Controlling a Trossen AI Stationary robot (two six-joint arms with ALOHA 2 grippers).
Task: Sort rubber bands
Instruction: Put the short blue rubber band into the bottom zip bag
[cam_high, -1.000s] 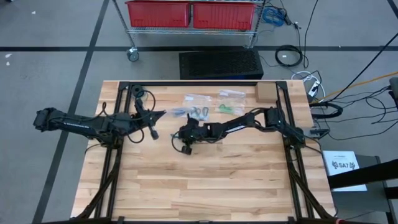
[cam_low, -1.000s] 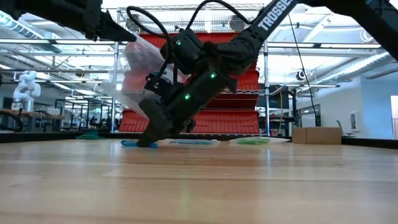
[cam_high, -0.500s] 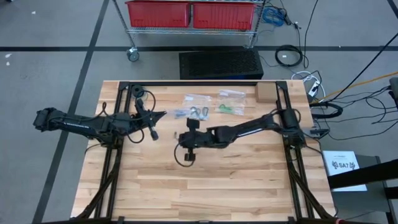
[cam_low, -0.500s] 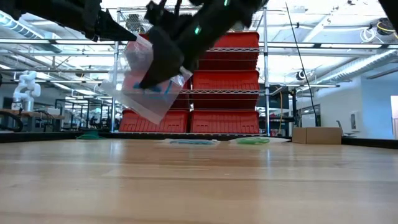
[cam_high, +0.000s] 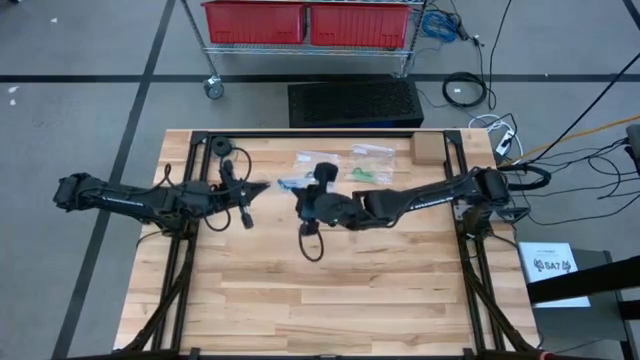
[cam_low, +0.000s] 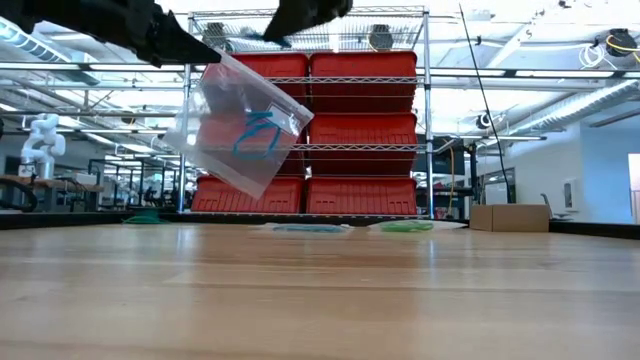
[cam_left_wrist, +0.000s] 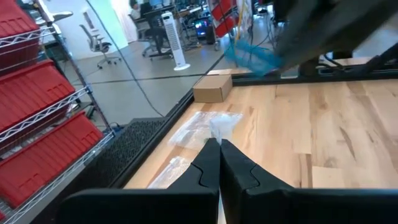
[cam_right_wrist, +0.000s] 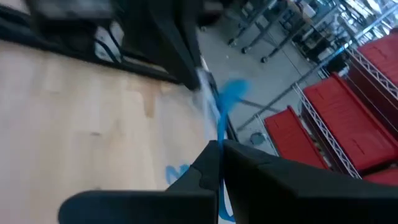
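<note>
The right claw has come up off the surface. A second ago it was pressed down at the wood beside a blue band; now, in the low view, only its tip shows at the top centre of the frame, high above the boards. Its fingers are together, pinched on a blue band that trails from the tip in the right wrist view. In the high view the claw sits in the upper middle of the frame, just right of the bag.

The left claw is left of centre in the high view, fingers closed on the top edge of a clear bag. In the low view the bag hangs in the upper left, tilted, with blue bands lying inside it. The left wrist view shows its fingers shut tight together, and the right claw's blue band blurred near the top centre of that frame.

More bags lie flat at the upper middle of the surface in the high view, one with a green patch; the low view shows teal and green smears at the far edge of the wood.

The lift suggests the pick worked: one blue band is off the surface and close to the bag that takes blues. The next need is likely to get it through the bag mouth, which I cannot see to be open.
</note>
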